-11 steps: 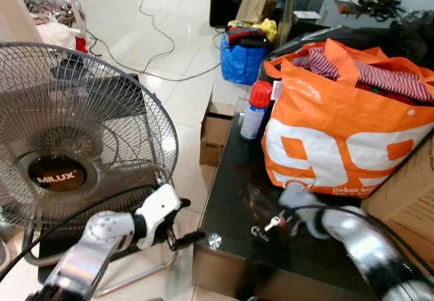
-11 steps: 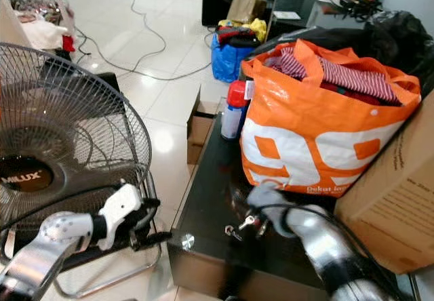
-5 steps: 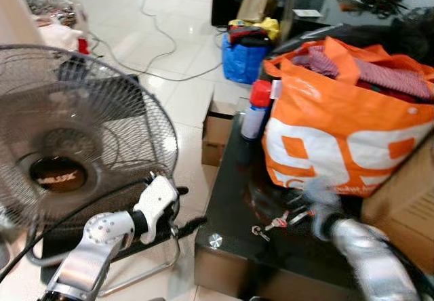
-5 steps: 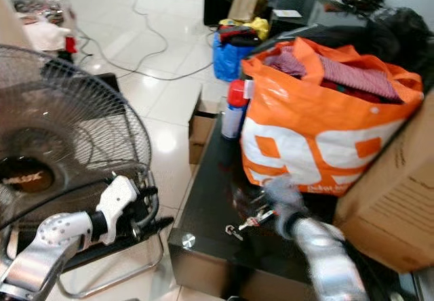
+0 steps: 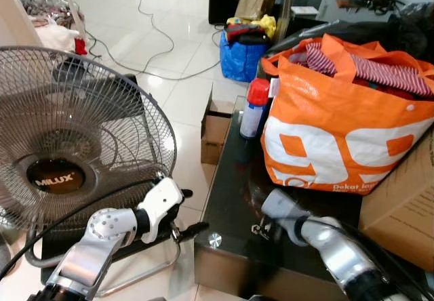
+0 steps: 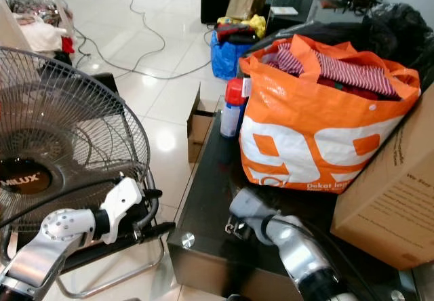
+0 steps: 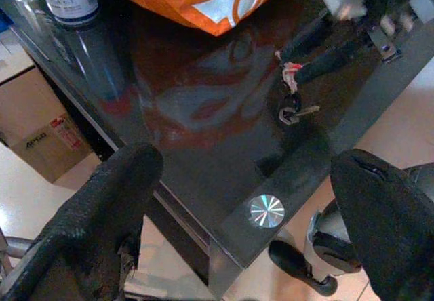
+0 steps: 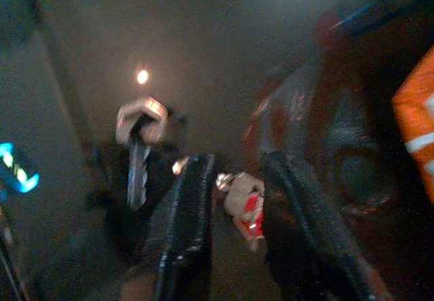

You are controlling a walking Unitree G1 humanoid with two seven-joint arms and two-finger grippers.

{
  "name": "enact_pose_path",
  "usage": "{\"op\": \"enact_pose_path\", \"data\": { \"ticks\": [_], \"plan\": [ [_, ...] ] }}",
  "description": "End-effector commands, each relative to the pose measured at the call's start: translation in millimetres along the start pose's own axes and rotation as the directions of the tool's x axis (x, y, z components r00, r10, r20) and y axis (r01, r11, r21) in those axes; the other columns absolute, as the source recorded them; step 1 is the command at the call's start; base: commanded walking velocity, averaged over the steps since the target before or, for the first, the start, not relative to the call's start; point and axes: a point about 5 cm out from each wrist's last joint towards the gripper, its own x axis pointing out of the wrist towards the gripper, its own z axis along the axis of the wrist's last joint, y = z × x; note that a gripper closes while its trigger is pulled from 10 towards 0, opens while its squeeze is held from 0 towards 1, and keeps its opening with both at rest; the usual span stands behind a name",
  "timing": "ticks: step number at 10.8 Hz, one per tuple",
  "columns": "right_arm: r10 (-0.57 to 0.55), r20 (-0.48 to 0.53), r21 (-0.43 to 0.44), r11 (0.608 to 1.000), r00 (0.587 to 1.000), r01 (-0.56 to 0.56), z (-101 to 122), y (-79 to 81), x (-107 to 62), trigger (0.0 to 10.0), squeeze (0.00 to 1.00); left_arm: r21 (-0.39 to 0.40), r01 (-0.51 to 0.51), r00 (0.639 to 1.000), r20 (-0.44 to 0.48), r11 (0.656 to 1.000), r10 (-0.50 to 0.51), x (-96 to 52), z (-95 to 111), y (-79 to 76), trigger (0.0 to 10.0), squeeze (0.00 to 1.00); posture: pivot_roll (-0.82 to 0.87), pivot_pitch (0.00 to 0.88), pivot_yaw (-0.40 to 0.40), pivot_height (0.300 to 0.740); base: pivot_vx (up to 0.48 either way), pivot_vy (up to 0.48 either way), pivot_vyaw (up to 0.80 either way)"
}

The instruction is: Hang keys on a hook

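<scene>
Clearly the right gripper [image 7: 324, 51] was the nearer arm: the keys [image 7: 293, 108] lay on the black table [image 5: 230, 199] just past its slightly parted, empty fingertips, red tag [image 8: 248, 208] between them. Well aside, the left gripper [image 5: 178, 228] hung released.

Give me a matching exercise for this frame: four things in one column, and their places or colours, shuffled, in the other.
Things:
1. keys
2. orange bag
3. spray can
4. fan

Places or colours:
A. on the floor, left of the black table
B. full of striped cloth
C. red cap, left of the bag
D. near the table's front edge, at the right gripper

Pairs: 1-D, 2-B, 3-C, 4-A
</scene>
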Motion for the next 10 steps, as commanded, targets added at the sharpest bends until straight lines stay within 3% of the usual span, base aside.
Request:
{"op": "enact_pose_path", "data": {
  "ticks": [1, 2, 7, 8, 9, 10],
  "plan": [
    [-0.01, -0.053, -0.06, 0.998, 0.999, 0.007, -8, -6.1, -0.3, 10.0, 1.0, 0.012, 0.005, 1.0, -0.023, 1.0, -0.005, -0.3, -1, 2.4, 10.0, 0.0, -0.07, 0.0, -0.059, 0.74, 0.0, 0.0, 0.0],
    [-0.015, -0.066, -0.074, 0.997, 0.998, 0.01, -9, -9.0, 0.8, 10.0, 0.0, 0.011, 0.004, 1.0, -0.025, 1.0, -0.004, -1.1, -1, 2.8, 10.0, 0.0, -0.07, 0.0, -0.059, 0.74, 0.0, 0.0, 0.0],
    [-0.006, -0.124, -0.133, 0.991, 0.992, -0.011, -18, -22.9, 3.5, 10.0, 0.0, 0.011, 0.015, 1.0, -0.028, 1.0, -0.014, -0.4, 0, 1.4, 10.0, 0.0, -0.06, 0.0, -0.059, 0.74, 0.0, 0.0, 0.0],
    [0.002, -0.131, -0.139, 0.99, 0.991, -0.02, -19, -22.6, 4.8, 8.7, 0.0, 0.012, 0.015, 0.999, -0.029, 1.0, -0.015, -0.1, 0, 1.4, 10.0, 0.0, -0.06, 0.0, -0.059, 0.74, 0.0, 0.0, 0.0],
    [0.003, -0.143, -0.149, 0.989, 0.99, -0.025, -20, -21.6, 6.5, 4.1, 0.0, 0.013, 0.017, 0.999, -0.029, 1.0, -0.017, 0.0, 0, 1.3, 10.0, 0.0, -0.06, 0.0, -0.056, 0.74, 0.0, 0.0, 0.0],
    [0.002, -0.155, -0.16, 0.987, 0.988, -0.027, -22, -21.1, 7.5, 3.2, 0.0, 0.014, 0.019, 0.999, -0.029, 1.0, -0.018, -0.1, 1, 1.2, 10.0, 0.0, -0.06, 0.0, -0.056, 0.74, 0.0, 0.0, 0.0]
  ]
}}
